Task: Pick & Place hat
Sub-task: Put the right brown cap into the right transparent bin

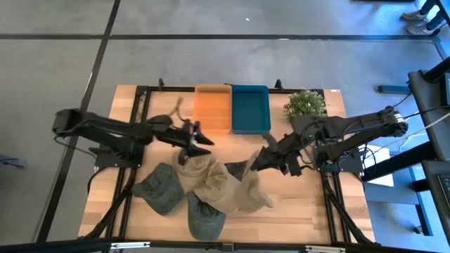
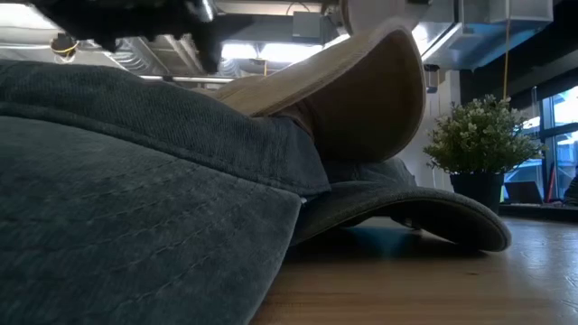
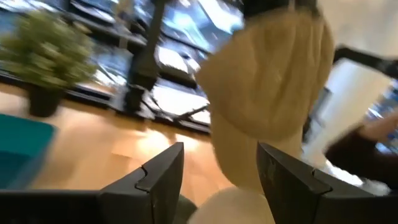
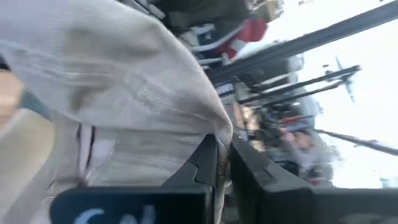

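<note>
Several caps lie heaped at the table's near middle: beige ones (image 1: 205, 177) and grey-green ones (image 1: 160, 188). My right gripper (image 1: 253, 164) sits at the heap's right side, shut on a beige hat (image 1: 246, 191). In the low view this beige hat (image 2: 361, 90) tilts upward above a grey-green cap (image 2: 135, 181). My left gripper (image 1: 202, 145) hovers open over the heap's far left side. In its wrist view the left gripper (image 3: 221, 158) faces the raised beige hat (image 3: 267, 93) and touches nothing. My right gripper pinches an edge of the beige hat's cloth (image 4: 214, 134) between its two fingers, coming from the table's right and slanting down. The held end is raised; the rest of the hat (image 1: 247, 197) hangs in the air below the gripper.
An orange bin (image 1: 212, 108) and a teal bin (image 1: 250, 108) stand side by side at the far edge. A potted plant (image 1: 305, 105) stands to their right. Bare wood shows at the near right (image 1: 309, 204) and far left (image 1: 151, 105).
</note>
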Robot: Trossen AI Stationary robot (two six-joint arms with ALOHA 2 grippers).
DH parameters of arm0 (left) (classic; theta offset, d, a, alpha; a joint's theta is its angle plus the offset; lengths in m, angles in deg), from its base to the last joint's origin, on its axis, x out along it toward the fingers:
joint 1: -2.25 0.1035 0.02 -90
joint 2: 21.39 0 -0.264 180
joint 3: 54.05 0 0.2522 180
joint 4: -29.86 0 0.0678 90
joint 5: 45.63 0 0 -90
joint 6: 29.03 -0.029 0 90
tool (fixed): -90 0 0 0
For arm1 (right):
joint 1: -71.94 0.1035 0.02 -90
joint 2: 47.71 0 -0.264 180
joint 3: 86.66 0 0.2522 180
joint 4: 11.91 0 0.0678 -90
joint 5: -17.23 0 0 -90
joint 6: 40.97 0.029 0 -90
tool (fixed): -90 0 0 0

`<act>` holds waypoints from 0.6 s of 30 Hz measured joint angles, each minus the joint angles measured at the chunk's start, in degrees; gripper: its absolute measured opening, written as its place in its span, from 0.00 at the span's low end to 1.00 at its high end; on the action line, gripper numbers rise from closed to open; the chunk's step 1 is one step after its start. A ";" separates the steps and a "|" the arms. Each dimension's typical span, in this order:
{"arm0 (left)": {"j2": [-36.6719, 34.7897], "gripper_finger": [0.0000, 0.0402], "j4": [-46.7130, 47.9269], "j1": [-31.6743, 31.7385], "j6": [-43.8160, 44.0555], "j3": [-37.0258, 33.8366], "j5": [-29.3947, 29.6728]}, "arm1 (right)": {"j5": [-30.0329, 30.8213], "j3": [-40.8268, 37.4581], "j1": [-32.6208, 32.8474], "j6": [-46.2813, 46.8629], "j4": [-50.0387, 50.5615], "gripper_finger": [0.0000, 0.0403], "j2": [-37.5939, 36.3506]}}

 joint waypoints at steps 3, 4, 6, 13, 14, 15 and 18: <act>7.59 0.49 -1.91 -0.35 -0.04 4.10 -1.70 | 0.22 0.11 0.02 -0.94 -1.49 0.07 -2.75; 9.96 0.49 -3.74 -0.35 0.56 5.23 -2.33 | 0.22 0.12 0.02 -0.91 -1.48 0.07 -3.63; 13.81 0.49 -8.63 -0.03 2.50 6.56 -5.55 | 0.20 0.13 0.02 -0.90 -0.95 0.07 -5.18; 27.08 0.49 -28.47 1.94 21.85 10.83 -12.31 | 1.99 0.13 0.02 -1.08 -1.17 0.07 -9.13; 28.86 0.49 -29.42 2.19 24.69 11.42 -12.55 | 2.33 0.12 0.02 -1.23 -1.34 0.07 -9.43; 30.63 0.49 -29.93 2.36 27.08 12.19 -12.59 | 2.35 0.11 0.02 -1.30 -1.93 0.07 -9.63; 35.20 0.49 -30.22 2.42 31.58 14.48 -12.45 | 2.86 0.13 0.02 -2.74 -3.13 0.07 -9.89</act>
